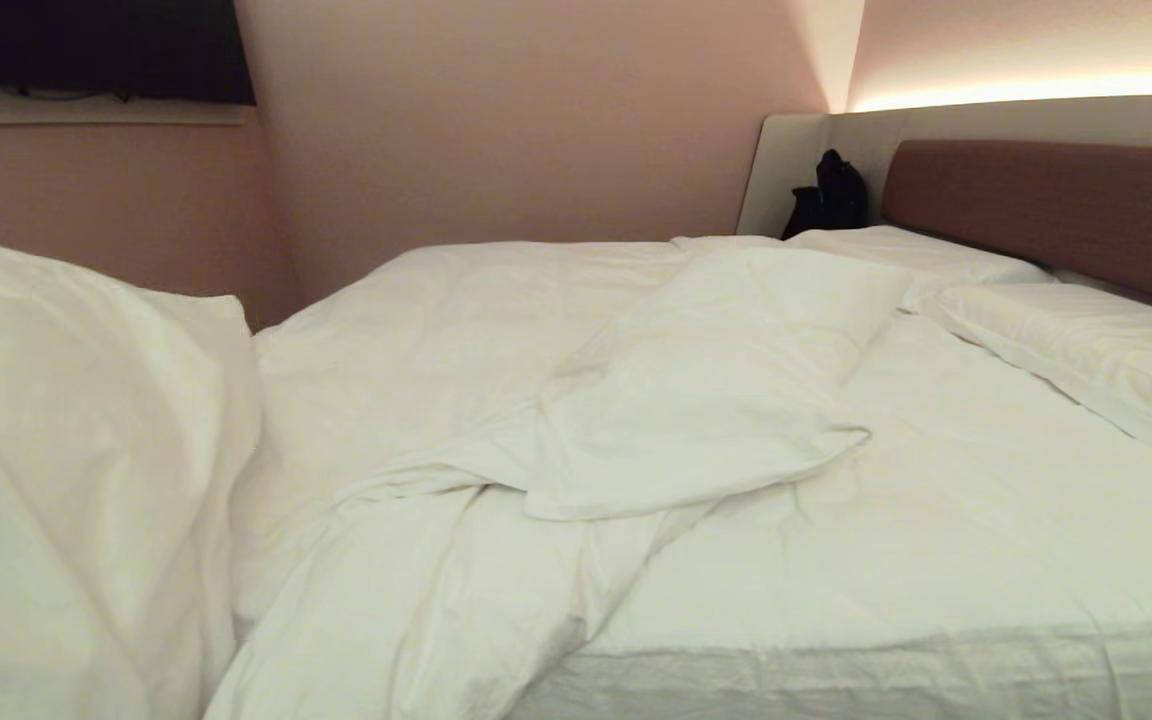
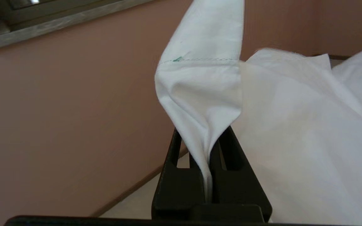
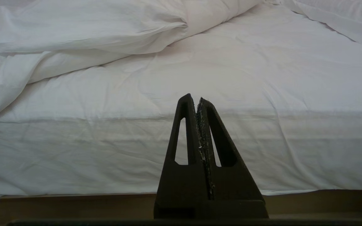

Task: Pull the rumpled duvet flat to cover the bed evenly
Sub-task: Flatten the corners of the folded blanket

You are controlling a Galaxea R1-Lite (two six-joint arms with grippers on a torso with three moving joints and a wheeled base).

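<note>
Clearly pinched: left gripper [image 2: 207,147], jaws pressed on a fold of the duvet [image 1: 696,400], cloth raised at the left of the head view. Green stitching along a seam near the held corner; no readable writing or brand anywhere. Still rumpled, folded back in a heap across the middle of the bed [image 1: 1036,660], bare sheet beside the pillows [image 1: 1086,350]. Right gripper [image 3: 198,100] low before the mattress side, jaws pressed together, empty.
</note>
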